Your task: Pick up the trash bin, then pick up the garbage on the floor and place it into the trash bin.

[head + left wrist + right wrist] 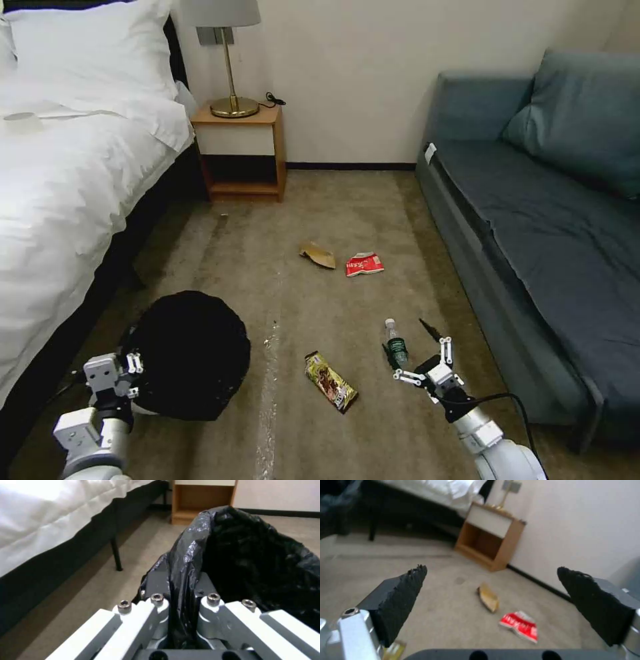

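Clamped on the black liner (186, 580) of the trash bin (190, 353), the left gripper (127, 377) sits at seven o'clock in the head view; its wrist view shows bag plastic pinched between both fingers. At five o'clock the right gripper (427, 353) hangs spread wide beside the white-capped bottle (396, 347). Snack wrapper (331, 381) lies at six, cardboard scrap (488, 597) and red packet (520, 626) toward the nightstand (243, 150).
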Robot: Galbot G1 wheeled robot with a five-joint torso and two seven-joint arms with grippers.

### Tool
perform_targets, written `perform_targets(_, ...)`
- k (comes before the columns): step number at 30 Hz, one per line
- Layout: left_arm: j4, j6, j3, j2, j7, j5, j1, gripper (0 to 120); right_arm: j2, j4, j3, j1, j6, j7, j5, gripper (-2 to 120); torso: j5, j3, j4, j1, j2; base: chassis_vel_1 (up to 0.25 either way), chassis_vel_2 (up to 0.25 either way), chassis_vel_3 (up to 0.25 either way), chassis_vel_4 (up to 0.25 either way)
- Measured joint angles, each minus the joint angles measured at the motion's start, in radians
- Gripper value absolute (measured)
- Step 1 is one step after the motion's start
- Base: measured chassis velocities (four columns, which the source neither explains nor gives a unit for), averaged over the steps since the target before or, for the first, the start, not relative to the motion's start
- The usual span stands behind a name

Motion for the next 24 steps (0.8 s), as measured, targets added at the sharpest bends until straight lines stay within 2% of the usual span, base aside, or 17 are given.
perform_targets(1, 0.0, 0.0, 0.0, 0.0, 0.0, 0.0, 0.0, 6, 0.0, 0.0, 0.0, 0.0, 0.0, 0.0, 0.0, 100, 0.0, 0.0, 0.0, 0.0, 0.0, 0.0, 0.0, 0.0, 0.0)
perform_targets(2, 0.005, -0.003, 0.01, 0.001, 0.009, 0.001, -0.006, 6, -0.062, -0.017, -0.031, 0.009, -0.012, -0.007, 0.027, 100, -0.0002, 0.0, -0.0002, 0.0, 0.0, 0.0, 0.0, 0.0, 0.0)
perform_targets(8, 0.003, -0.003, 0.025, -0.005, 0.01, 0.01, -0.016, 6, -0.143, -0.06, -0.087, 0.043, -0.025, -0.013, 0.061, 100, -0.0001, 0.0, -0.0002, 0.0, 0.0, 0.0, 0.0, 0.0, 0.0)
perform_targets(14, -0.021, -0.004, 0.026, -0.008, -0.001, 0.023, -0.009, 6, -0.19, -0.124, -0.17, 0.108, -0.044, 0.005, 0.11, 100, 0.0001, 0.0, -0.0001, 0.0, 0.0, 0.0, 0.0, 0.0, 0.0)
perform_targets(18, -0.043, -0.008, 0.023, -0.009, -0.01, 0.036, 0.001, 6, -0.181, -0.173, -0.222, 0.172, -0.046, 0.02, 0.119, 100, 0.0, 0.0, -0.0001, 0.0, 0.0, 0.0, 0.0, 0.0, 0.0)
perform_targets(20, -0.045, -0.01, 0.022, -0.016, -0.019, 0.06, -0.009, 6, -0.123, -0.223, -0.266, 0.243, -0.042, 0.03, 0.112, 100, -0.0001, 0.0, 0.0001, 0.0, 0.0, 0.0, 0.0, 0.0, 0.0)
perform_targets(21, -0.045, -0.01, 0.022, -0.016, -0.019, 0.06, -0.009, 6, -0.123, -0.223, -0.266, 0.243, -0.042, 0.03, 0.112, 100, -0.0001, 0.0, 0.0001, 0.0, 0.0, 0.0, 0.0, 0.0, 0.0)
perform_targets(23, -0.043, -0.012, 0.02, -0.024, -0.025, 0.067, -0.01, 6, -0.053, -0.25, -0.272, 0.268, -0.032, 0.029, 0.103, 100, 0.0001, 0.0, 0.0, 0.0, 0.0, 0.0, 0.0, 0.0, 0.0)
perform_targets(24, -0.043, -0.012, 0.02, -0.024, -0.025, 0.067, -0.01, 6, -0.053, -0.25, -0.272, 0.268, -0.032, 0.029, 0.103, 100, 0.0001, 0.0, 0.0, 0.0, 0.0, 0.0, 0.0, 0.0, 0.0)
